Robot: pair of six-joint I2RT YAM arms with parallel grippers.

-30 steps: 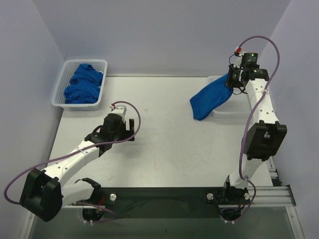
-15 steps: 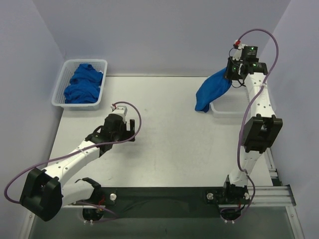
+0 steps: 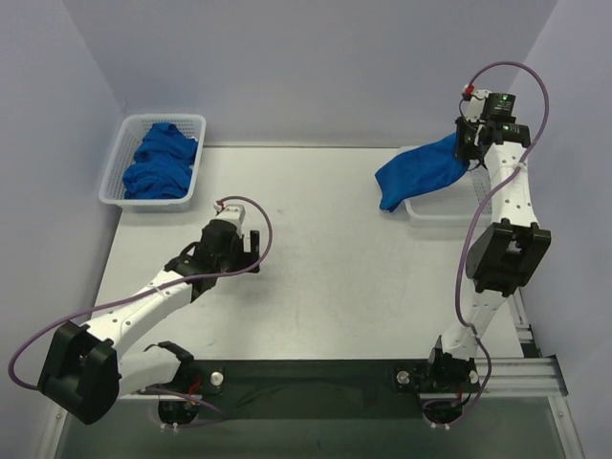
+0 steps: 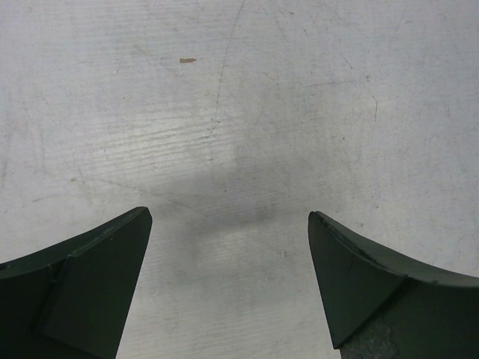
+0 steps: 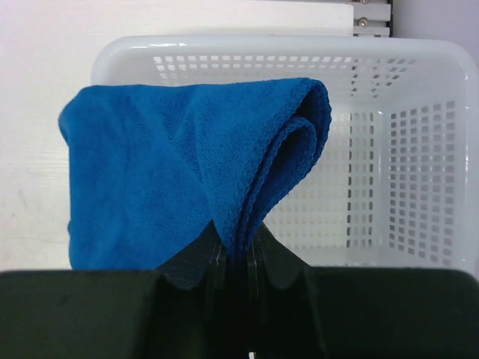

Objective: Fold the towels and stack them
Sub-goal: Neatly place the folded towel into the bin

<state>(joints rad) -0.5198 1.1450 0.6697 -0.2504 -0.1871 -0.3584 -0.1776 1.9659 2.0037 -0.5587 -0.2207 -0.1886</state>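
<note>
blue towel (image 5: 172, 172) pinched in right gripper (image 5: 238, 250)

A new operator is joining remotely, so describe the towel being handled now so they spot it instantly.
Look to the far right of the table, at the white mesh basket. Just over its left rim hangs a blue towel, pinched in the right pincer. Unlike the crumpled towels heaped in the far-left basket, it dangles alone from an arm.

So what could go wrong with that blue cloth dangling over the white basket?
1. The right pincer pinches the towel by one edge only, so its folds may fall open.
2. Much of it hangs beyond the basket rim; released here, it might drape over the rim or land on the table.
</note>
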